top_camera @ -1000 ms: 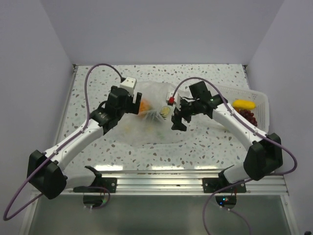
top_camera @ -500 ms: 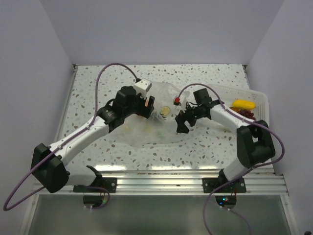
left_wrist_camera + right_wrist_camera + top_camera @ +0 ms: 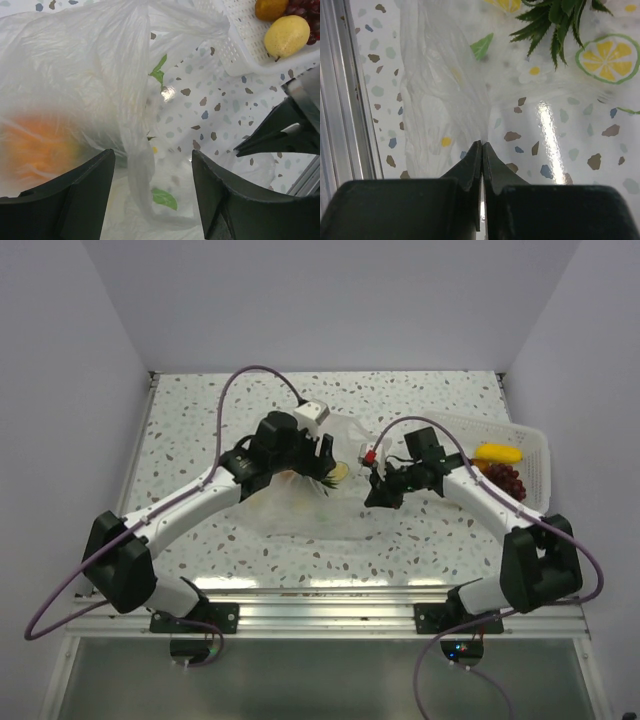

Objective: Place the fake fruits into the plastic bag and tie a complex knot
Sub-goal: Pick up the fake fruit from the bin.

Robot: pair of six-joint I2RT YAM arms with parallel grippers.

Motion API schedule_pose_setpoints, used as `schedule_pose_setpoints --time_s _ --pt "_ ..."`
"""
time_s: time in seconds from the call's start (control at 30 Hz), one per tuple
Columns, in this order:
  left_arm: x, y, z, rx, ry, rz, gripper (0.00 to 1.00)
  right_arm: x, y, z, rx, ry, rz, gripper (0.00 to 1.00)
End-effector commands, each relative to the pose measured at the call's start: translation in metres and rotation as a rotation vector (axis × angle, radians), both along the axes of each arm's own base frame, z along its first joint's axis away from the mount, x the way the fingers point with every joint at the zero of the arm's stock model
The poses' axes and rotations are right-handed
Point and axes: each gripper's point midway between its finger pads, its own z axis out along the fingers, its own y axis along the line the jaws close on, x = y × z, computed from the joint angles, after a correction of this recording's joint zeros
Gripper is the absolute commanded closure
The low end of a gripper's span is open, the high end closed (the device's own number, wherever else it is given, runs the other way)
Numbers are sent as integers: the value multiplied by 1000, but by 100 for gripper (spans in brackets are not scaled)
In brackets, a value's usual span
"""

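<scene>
Lying in the middle of the counter [image 3: 200, 410], the plastic bag [image 3: 310, 512] has an orange fruit [image 3: 37, 150] inside, blurred behind the film; the left gripper [image 3: 152, 167] hangs over its middle with the jaws open, a fold of film between them; the right gripper [image 3: 481, 145] has the jaws closed at the bag's right side, whether on film I cannot tell; further right, a white tray [image 3: 532, 438] carries a yellow fruit [image 3: 498, 453] and dark grapes [image 3: 508, 478].
</scene>
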Motion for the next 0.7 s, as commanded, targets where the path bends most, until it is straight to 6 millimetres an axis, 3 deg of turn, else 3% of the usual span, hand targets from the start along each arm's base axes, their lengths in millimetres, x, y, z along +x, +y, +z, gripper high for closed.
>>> schedule_pose_setpoints --time_s 0.0,0.03,0.07,0.13,0.17,0.27,0.37,0.53,0.57,0.6,0.63,0.67 --pt "7 -22 15 -83 -6 -7 33 -17 2 15 37 -76 106 100" --pt "10 -20 11 -73 0 16 37 -19 2 17 40 -87 118 100" --pt "14 -17 6 -57 7 39 50 -21 2 22 41 -128 139 100" --pt "26 -14 9 -37 -20 84 65 -26 2 23 38 -184 187 100" --pt "35 -12 19 -43 -51 116 80 -32 2 30 40 -227 207 100" --pt "56 -9 40 -64 -105 167 100 -51 8 25 16 -322 319 100" --pt "73 -8 47 -69 -123 204 100 -76 24 25 26 -399 449 100" --pt "75 -11 49 -75 -122 200 100 -101 32 6 -16 -437 619 100" --pt "73 -11 47 -77 -116 193 100 -100 33 6 -24 -447 625 80" --pt "72 -11 48 -76 -119 184 100 -95 34 9 -37 -455 602 65" --pt "71 -11 49 -75 -121 181 100 -87 38 14 -34 -431 527 57" --pt "69 -10 47 -72 -122 174 100 -80 38 20 -37 -433 486 40"
